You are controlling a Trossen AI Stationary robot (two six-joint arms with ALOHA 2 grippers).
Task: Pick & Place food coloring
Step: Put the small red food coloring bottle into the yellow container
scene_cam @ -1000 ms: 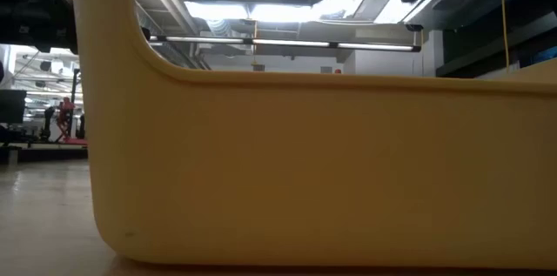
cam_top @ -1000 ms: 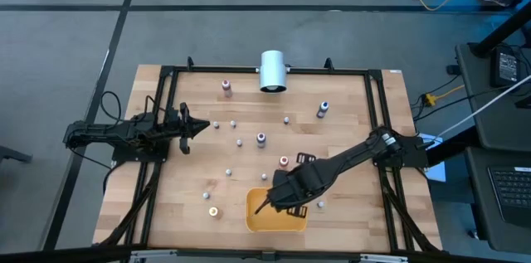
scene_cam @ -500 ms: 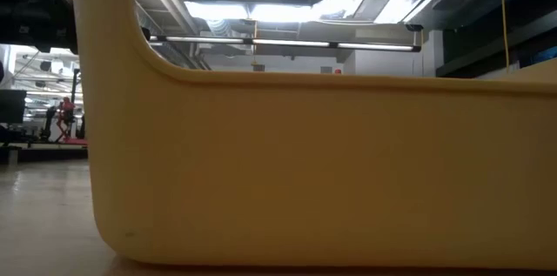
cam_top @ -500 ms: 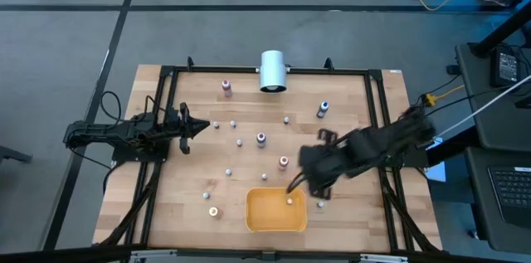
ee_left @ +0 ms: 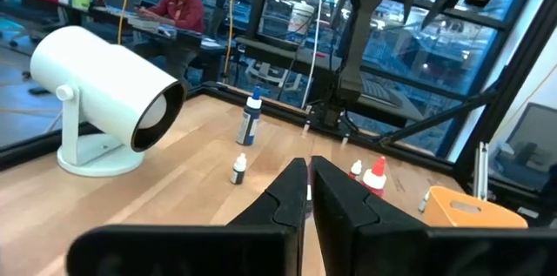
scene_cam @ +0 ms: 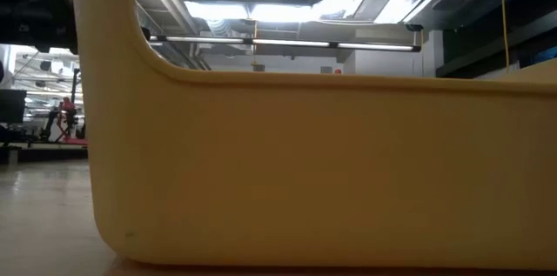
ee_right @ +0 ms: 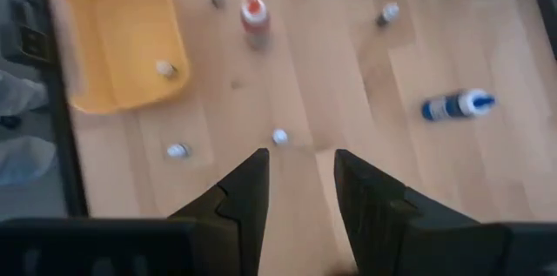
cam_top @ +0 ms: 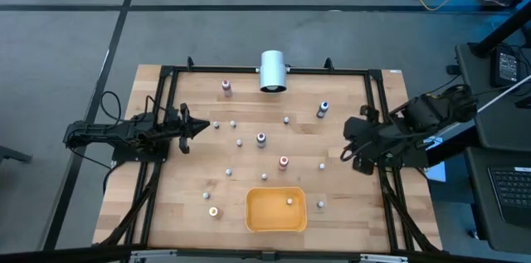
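Several tiny food coloring bottles stand scattered on the wooden table, among them a pink-topped one (cam_top: 226, 87), a blue one (cam_top: 322, 109) and a red-topped one (cam_top: 284, 163). One small whitish bottle (cam_top: 289, 201) lies inside the orange tray (cam_top: 259, 213) near the front edge. My right gripper (cam_top: 353, 157) hangs open high above the table's right side, with nothing between its fingers (ee_right: 245, 191). My left gripper (cam_top: 199, 127) stays shut and empty at the table's left side, pointing level toward the middle.
A big white cylinder (cam_top: 272, 70) on a stand sits at the far edge. A black frame (cam_top: 166, 80) runs round the table. The tray's wall (scene_cam: 305, 163) fills the low view. Bare wood lies between the bottles at the centre right.
My right gripper has risen from over the orange tray and drawn back toward the table's right edge, tipping less steeply downward. A small whitish bottle now shows inside the tray where the gripper had been. The left arm has kept still.
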